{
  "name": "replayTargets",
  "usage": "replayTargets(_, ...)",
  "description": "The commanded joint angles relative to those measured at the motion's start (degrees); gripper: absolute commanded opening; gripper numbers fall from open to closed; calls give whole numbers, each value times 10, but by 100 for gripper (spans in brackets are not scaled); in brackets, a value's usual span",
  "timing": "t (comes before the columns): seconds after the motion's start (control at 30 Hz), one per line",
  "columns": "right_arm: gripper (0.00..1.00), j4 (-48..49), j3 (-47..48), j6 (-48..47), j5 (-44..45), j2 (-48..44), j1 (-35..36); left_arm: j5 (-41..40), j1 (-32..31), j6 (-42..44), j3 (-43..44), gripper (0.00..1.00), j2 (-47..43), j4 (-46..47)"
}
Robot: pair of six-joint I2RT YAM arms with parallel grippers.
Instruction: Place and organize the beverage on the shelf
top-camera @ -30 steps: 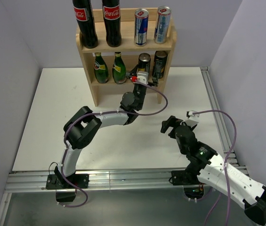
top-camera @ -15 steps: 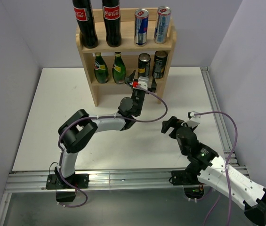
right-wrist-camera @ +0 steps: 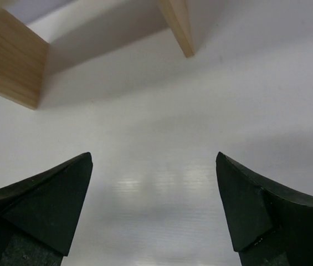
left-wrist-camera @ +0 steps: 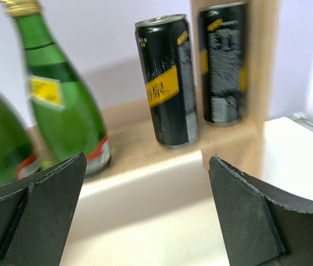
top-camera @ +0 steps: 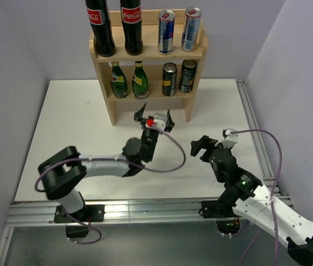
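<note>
The wooden shelf (top-camera: 105, 94) stands at the back of the table. Its top tier carries two cola bottles (top-camera: 99, 27) and two slim blue-silver cans (top-camera: 166, 31). On the lower tier stand two green bottles (top-camera: 118, 80) and two black cans (top-camera: 169, 79). My left gripper (top-camera: 154, 115) hovers open and empty a short way in front of the lower tier. Its wrist view shows the black cans (left-wrist-camera: 166, 83), a green bottle (left-wrist-camera: 62, 100) and the shelf board (left-wrist-camera: 134, 124) beyond the gripper (left-wrist-camera: 148, 160). My right gripper (top-camera: 199, 145) is open and empty over the table, right of centre.
The white table top (top-camera: 78, 127) is ringed by grey walls, with a metal rail (top-camera: 253, 127) along the right edge. In the right wrist view the shelf's side panel bottoms (right-wrist-camera: 9, 61) show beyond the open gripper (right-wrist-camera: 153, 158).
My left arm has drawn back from the lower tier toward the near side, jaws open throughout, leaving the black can standing on the shelf. The right arm has barely shifted.
</note>
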Motion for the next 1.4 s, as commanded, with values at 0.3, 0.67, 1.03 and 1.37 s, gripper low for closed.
replayTargets(0.3,100,-16,391,-181,-151,43,7,-189,-117,-393,66,99,-439,-686)
replayTargets(0.67,100,-31,444,-196,-137,54,7,-218,-118,-538,211,99,-473,-1058)
replayTargets(1.03,100,-49,448,-193,-128,46,7,-196,-118,-572,224,99,-473,-1102)
replayTargets(1.37,100,-53,450,-197,-122,47,7,-190,-118,-561,212,99,-469,-1089)
